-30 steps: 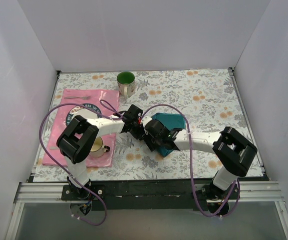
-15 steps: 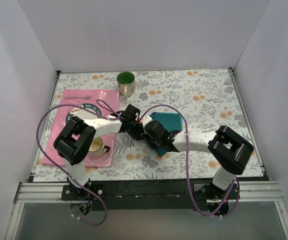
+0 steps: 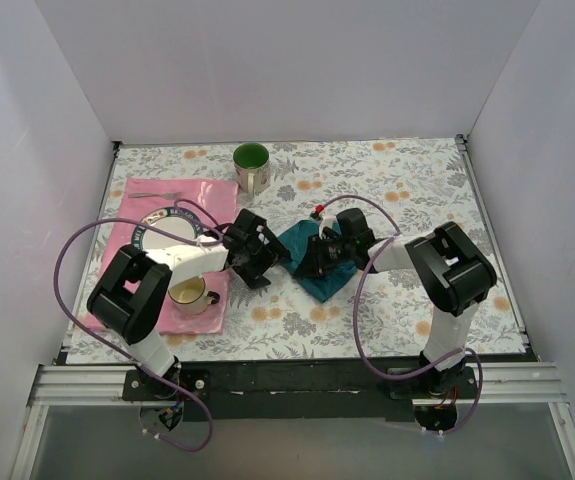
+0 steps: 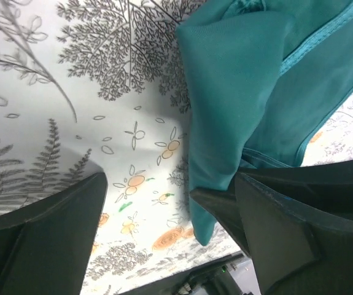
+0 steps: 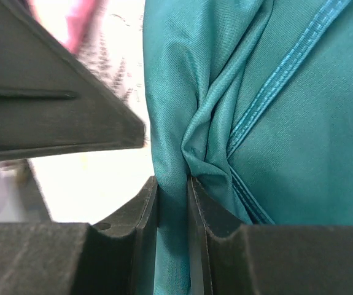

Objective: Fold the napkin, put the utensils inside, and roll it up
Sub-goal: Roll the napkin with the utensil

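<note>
The dark teal napkin (image 3: 319, 284) lies bunched on the floral tablecloth at mid-table. My right gripper (image 3: 314, 257) is shut on a gathered fold of the napkin (image 5: 274, 123); the cloth runs between both fingers (image 5: 144, 206), and the grip (image 5: 173, 190) is tight. My left gripper (image 3: 260, 257) stands open just left of the napkin. In the left wrist view a napkin fold hangs beyond the right-hand finger (image 4: 287, 227), with bare tablecloth in the gap of the left gripper (image 4: 148, 187). One slim utensil (image 3: 160, 195) lies on the placemat's far edge.
A pink placemat (image 3: 152, 190) at the left carries a plate (image 3: 157, 222) and a small cup (image 3: 191, 294). A green mug (image 3: 251, 165) stands at the back. White walls close three sides. The left gripper's black body (image 5: 41, 104) sits close to the right fingers.
The left gripper has opened, let go of the napkin and drawn back to the left. The right gripper closed on the napkin and turned as its arm swung, gathering the cloth.
</note>
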`<state>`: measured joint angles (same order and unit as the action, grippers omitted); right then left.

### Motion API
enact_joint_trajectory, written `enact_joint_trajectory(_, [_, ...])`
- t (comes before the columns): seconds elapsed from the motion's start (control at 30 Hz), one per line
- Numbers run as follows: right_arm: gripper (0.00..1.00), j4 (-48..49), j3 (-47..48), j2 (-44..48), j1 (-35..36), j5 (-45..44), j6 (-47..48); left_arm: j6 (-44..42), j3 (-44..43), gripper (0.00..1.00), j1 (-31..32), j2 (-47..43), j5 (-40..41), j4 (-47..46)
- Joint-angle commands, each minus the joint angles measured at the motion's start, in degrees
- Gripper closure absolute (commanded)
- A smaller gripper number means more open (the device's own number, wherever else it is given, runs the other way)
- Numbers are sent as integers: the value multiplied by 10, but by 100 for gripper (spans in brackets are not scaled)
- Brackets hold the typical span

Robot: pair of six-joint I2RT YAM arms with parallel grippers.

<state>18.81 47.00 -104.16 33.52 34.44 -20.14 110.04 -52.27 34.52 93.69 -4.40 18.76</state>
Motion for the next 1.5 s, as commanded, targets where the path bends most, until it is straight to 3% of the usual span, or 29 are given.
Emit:
enact_joint_trajectory(0.0, [99,73,-23,-59,-35,192,-105,-9,-28,15,-2,41,-6,-8])
enact_joint_trajectory(0.17, [99,100,-15,-97,-49,232,-140,-19,-56,18,-2,83,14,-11])
enact_joint_trajectory(0.3, [99,141,-26,-104,-56,237,-176,-21,-65,34,-1,102,15,-16])
enact_joint_trajectory(0.43, [99,130,-24,-91,-64,226,-172,-17,-33,71,0,94,10,-48])
enact_joint_trajectory(0.5, [99,45,-6,-81,-65,202,-105,-28,-31,83,0,92,10,-51])
enact_joint_trajectory(0.53, [99,2,18,-67,-64,163,-76,-30,-33,94,0,92,9,-51])
enact_joint_trajectory(0.6, [93,-120,46,-48,-56,117,-12,-31,-36,96,0,91,4,-47])
enact_joint_trajectory(0.73, [73,-255,95,16,-29,-19,94,-18,-52,100,1,92,-10,-28])
enact_joint_trajectory(0.77, [65,-271,105,25,-22,-43,103,-14,-56,100,2,94,-12,-14])
enact_joint_trajectory(0.83, [59,-302,108,63,3,-87,117,0,-65,100,3,98,-18,-1])
enact_joint_trajectory(0.97, [40,-293,87,135,68,-246,138,19,-69,100,5,98,-21,22])
enact_joint_trajectory(1.2, [33,-246,75,136,182,-394,145,34,-82,100,6,103,-24,47])
enact_joint_trajectory(1.47, [37,-206,62,85,240,-516,146,42,-85,100,6,101,-26,57])
